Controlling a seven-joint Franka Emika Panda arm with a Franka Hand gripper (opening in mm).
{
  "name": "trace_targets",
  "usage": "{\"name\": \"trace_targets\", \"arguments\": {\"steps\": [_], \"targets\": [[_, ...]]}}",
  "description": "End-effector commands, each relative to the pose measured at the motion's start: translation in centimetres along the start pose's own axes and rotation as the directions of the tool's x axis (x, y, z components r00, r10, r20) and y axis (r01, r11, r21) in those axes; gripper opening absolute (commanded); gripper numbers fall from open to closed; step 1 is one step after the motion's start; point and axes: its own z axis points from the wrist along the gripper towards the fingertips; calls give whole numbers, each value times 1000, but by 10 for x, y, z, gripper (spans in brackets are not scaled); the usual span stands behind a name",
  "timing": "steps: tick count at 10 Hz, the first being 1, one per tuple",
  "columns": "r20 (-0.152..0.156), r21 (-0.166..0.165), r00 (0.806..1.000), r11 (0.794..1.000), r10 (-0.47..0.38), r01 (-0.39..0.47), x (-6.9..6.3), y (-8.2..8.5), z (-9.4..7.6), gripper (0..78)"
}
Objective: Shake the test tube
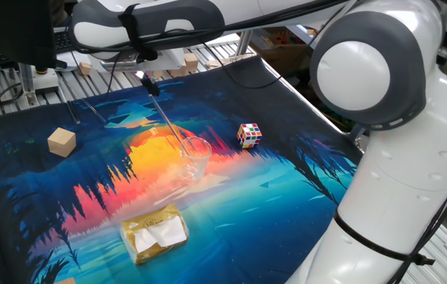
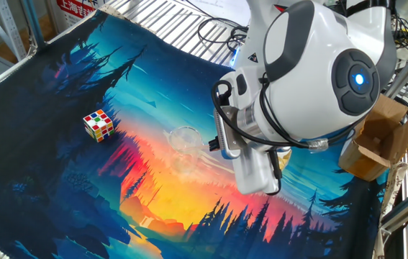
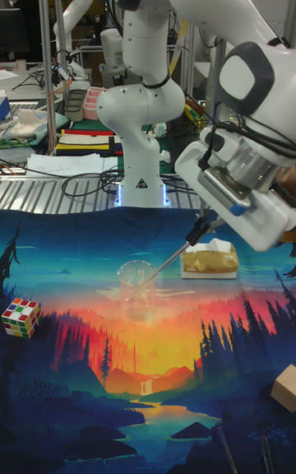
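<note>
The test tube (image 1: 168,122) is a thin clear glass tube slanting down from my gripper (image 1: 150,84) at the far side of the mat. Its lower end sits inside the squat clear cup (image 1: 195,157) at the mat's middle. In the tall fixed view the test tube (image 3: 171,261) runs from the gripper (image 3: 198,234) down left into the cup (image 3: 136,288). The dark fingers are shut on the tube's upper end. From the other fixed view, the tube can hardly be made out, but the gripper and the cup (image 2: 185,139) show.
A Rubik's cube (image 1: 248,135) lies right of the cup and a wooden block (image 1: 61,142) to its left. A yellow tissue pack (image 1: 154,233) sits at the near side. The printed mat (image 1: 286,189) covers the table. The arm's large white body (image 2: 297,79) overhangs one edge.
</note>
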Motion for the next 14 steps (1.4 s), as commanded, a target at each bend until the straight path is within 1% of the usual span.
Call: {"name": "trace_targets", "arguments": {"steps": [1,14], "targets": [[1,-2,1000,1000,-5,5,-1,0,-1,774],[1,-2,1000,1000,-5,5,-1,0,-1,774]]}}
